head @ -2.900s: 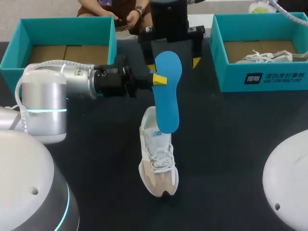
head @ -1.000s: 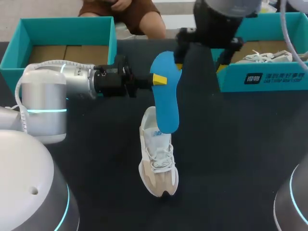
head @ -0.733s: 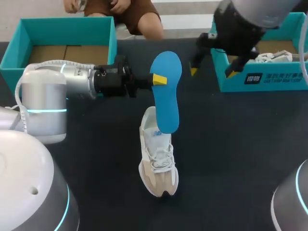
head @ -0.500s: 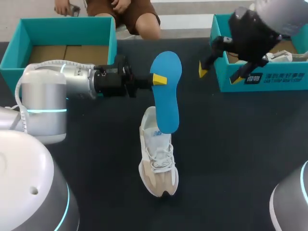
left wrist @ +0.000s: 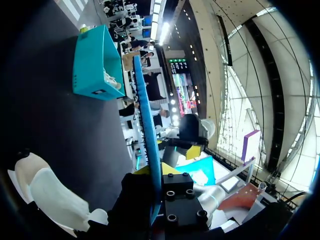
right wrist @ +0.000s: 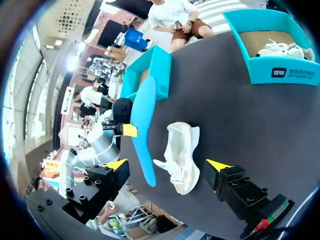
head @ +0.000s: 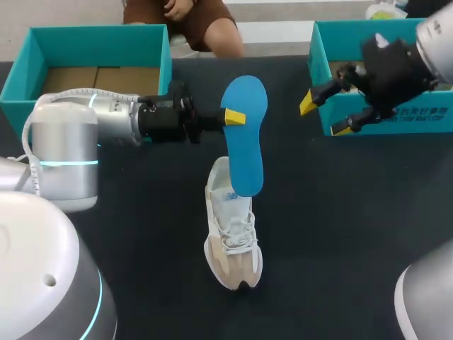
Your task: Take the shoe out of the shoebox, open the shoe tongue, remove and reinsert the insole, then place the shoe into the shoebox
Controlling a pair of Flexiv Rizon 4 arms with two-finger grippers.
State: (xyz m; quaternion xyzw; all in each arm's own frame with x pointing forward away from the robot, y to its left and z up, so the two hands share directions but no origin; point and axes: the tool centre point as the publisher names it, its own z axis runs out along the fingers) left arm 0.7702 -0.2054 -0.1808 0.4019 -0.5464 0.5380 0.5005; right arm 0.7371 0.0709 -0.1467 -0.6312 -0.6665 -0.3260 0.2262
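change: the right end effector (head: 325, 117) has withdrawn from behind the insole (head: 244, 142) at mid-surface. it now hangs at the front wall of the right shoebox (head: 396, 117), fingers spread apart and carrying nothing. the left end effector (head: 228, 117) has not shifted. it remains clamped on the blue insole near its upper end, and the insole hangs over the rear opening of the shoe (head: 232, 241). contact between the two cannot be confirmed. the shoe lies where it was, on the dark surface (head: 354, 234), between the boxes.

assessment: removal appears complete. the insole is held by the left arm alone. reinsertion is not yet done.

count:
- arms, two
- end effectors, two
- teal shoeboxes, two, the left shoebox (head: 99, 35) and the right
- insole, one
- shoes, two: one on the surface, and a second shoe (right wrist: 280, 48) inside the right shoebox
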